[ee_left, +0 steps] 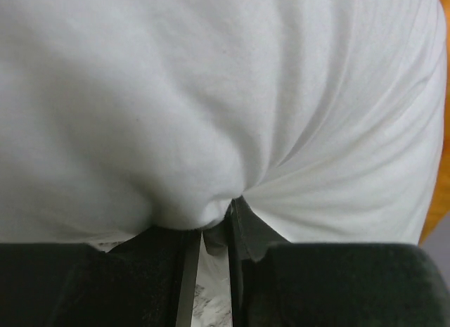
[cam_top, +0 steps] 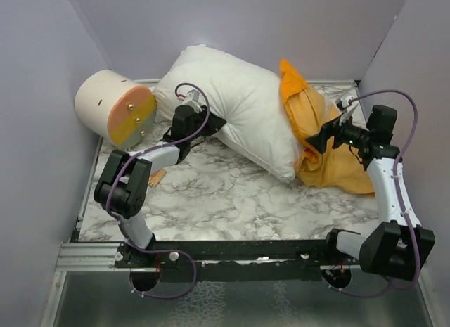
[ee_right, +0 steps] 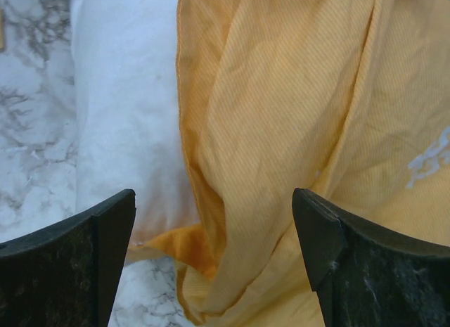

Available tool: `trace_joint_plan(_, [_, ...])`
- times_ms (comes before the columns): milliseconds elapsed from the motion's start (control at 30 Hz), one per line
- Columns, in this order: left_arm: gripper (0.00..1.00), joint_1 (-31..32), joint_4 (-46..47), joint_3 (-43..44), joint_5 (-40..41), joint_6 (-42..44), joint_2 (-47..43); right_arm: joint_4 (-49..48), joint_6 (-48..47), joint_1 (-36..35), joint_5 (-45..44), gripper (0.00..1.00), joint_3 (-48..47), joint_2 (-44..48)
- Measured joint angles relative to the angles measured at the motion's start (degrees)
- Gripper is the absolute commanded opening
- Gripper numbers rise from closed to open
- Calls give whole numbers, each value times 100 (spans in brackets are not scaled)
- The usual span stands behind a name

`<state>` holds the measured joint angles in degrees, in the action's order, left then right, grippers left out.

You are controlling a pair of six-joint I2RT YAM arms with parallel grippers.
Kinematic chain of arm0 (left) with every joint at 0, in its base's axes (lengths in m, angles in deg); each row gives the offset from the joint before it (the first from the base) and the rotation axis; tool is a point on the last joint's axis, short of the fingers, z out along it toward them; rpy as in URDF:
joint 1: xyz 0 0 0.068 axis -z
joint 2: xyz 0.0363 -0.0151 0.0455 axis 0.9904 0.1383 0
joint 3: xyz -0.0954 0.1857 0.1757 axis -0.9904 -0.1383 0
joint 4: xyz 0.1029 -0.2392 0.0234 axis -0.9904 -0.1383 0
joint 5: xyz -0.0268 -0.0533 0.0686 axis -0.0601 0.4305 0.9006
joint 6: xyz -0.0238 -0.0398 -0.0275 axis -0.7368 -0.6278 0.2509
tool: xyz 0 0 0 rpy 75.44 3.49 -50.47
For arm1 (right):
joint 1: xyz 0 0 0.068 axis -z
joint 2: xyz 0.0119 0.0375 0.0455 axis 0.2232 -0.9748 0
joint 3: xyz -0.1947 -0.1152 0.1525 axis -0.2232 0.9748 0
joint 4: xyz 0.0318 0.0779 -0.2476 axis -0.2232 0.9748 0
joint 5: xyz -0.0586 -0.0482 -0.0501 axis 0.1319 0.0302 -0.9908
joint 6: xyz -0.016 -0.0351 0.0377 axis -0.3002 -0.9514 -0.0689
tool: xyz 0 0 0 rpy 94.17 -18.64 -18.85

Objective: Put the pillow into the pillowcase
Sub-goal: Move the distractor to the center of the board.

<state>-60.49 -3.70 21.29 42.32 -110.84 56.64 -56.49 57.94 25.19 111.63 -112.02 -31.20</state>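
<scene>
Large plump white rectangular pillow [cam_top: 239, 105] is laid diagonally on the marbled table [cam_top: 211, 193], long axis running far-left to near-right; its right end appears partly inside the thin orange-yellow fabric pillowcase [cam_top: 330, 158]; the left gripper [ee_left: 211, 225] is nearly closed on a pinch of pillow fabric midway along the near long edge, so it is the arm placed to push rightward along that axis; the right gripper [ee_right: 214, 200] is held wide, nothing gripped, with the case hem seen between its jaws.

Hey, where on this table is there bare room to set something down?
Bare marble table lies front and centre, between its near edge and the pillow. Crowded: the cylinder and left gripper at back left, the pillowcase and right gripper on the right.
</scene>
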Motion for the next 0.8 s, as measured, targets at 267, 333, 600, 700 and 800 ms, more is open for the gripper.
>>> trace_joint_plan(267, [65,94,-343,-107,-251,514,-256,-138,232,0,-789,86,-501,-413])
trace_joint_plan(333, [65,92,-448,-267,-269,669,-562,-129,175,2,-579,85,-501,-411])
trace_joint_plan(600, [93,68,-1132,-240,-136,907,-1353,-81,66,-122,485,84,-649,-446])
trace_joint_plan(700, [99,55,-1384,-597,525,925,-2096,-114,50,-256,719,84,-750,-479])
trace_joint_plan(800, [99,-280,-1381,-922,662,728,-2540,-216,81,-319,833,84,-686,-474])
